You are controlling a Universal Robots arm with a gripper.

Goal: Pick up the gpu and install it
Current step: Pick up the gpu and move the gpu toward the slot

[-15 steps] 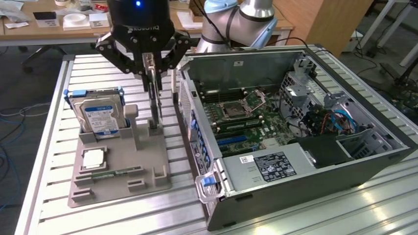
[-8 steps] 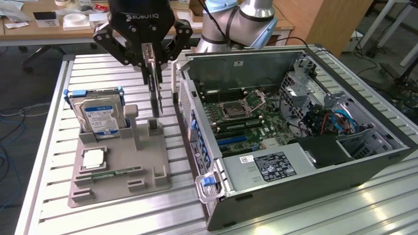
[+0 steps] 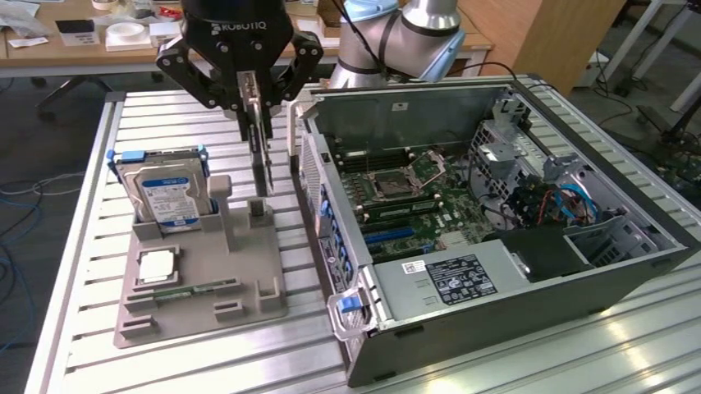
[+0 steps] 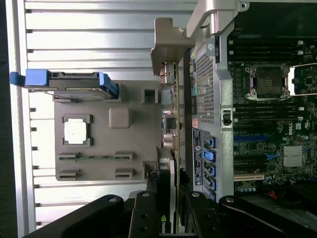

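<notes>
The arm (image 3: 408,33) reaches straight down, with the gripper (image 3: 254,105) pointing at the table. Its 2 fingers are clamped narrowly on the top edge of the gpu (image 3: 261,156). The card hangs upright and edge-on over the grey stand (image 3: 261,283), just beside the open case (image 3: 515,316). I cannot tell whether its lower end touches the stand.

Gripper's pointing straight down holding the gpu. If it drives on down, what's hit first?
Likely the grey plastic holder: the black gripper, shut on the thin dark gpu card, hangs over its upright slot block, so the card's lower edge meets that first. Gap unclear.
</notes>
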